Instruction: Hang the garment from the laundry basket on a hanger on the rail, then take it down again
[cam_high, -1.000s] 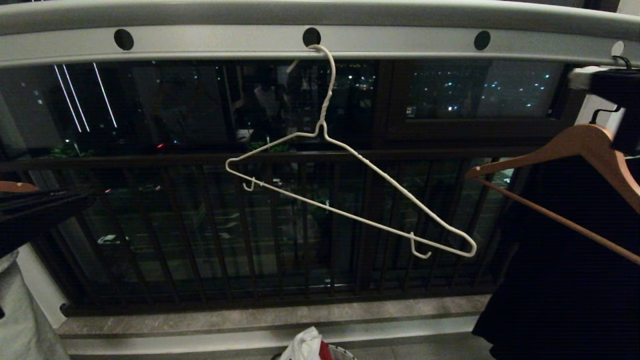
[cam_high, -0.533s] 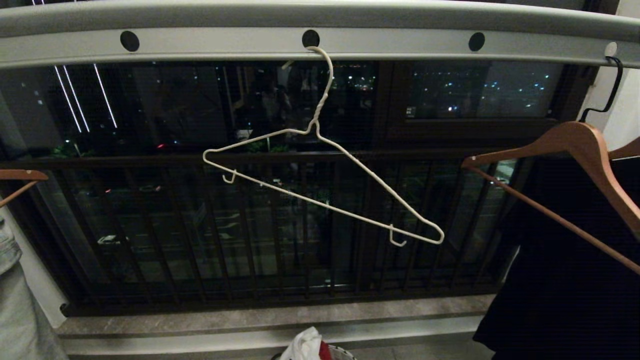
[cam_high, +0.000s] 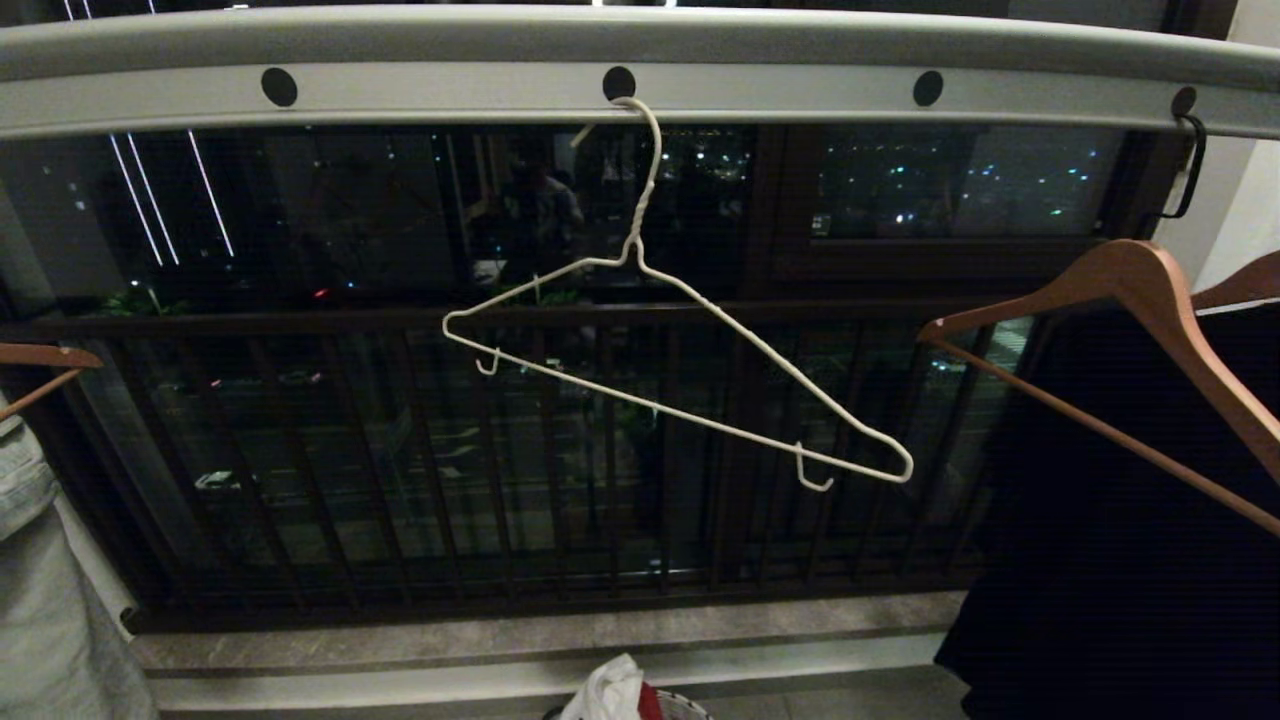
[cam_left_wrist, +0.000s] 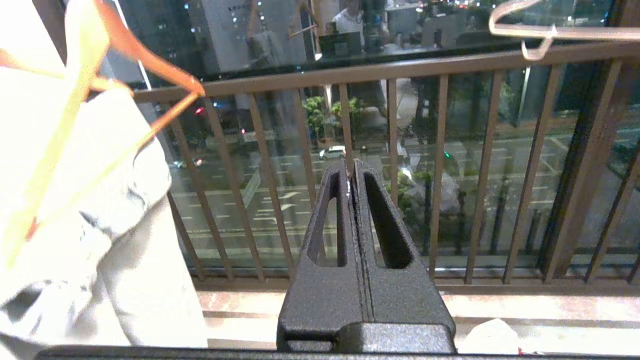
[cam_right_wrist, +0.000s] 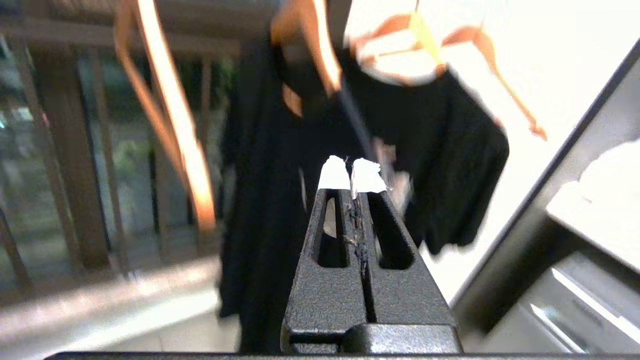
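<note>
Rail (cam_high: 500, 92) spanning the balcony, pale and pierced with dark holes; wire hanger (cam_high: 690, 380) hooked through the middle hole, bare and tilted, lower end toward the black garment (cam_high: 1130, 520) on a wooden hanger (cam_high: 1150, 300). Laundry basket (cam_high: 685, 708) just showing at the bottom edge of the head view, white garment (cam_high: 608, 690) heaped in it beside red cloth (cam_high: 650, 702). Left gripper (cam_left_wrist: 353, 172) and right gripper (cam_right_wrist: 351, 175) both pressed shut, empty, level before the railing. Judged best next: lower, open wide over the white cloth, pinch near the collar. Compared with half a second earlier: hanger swung rightward, rail holes shifted, black hook at far right now hanging closer in.
</note>
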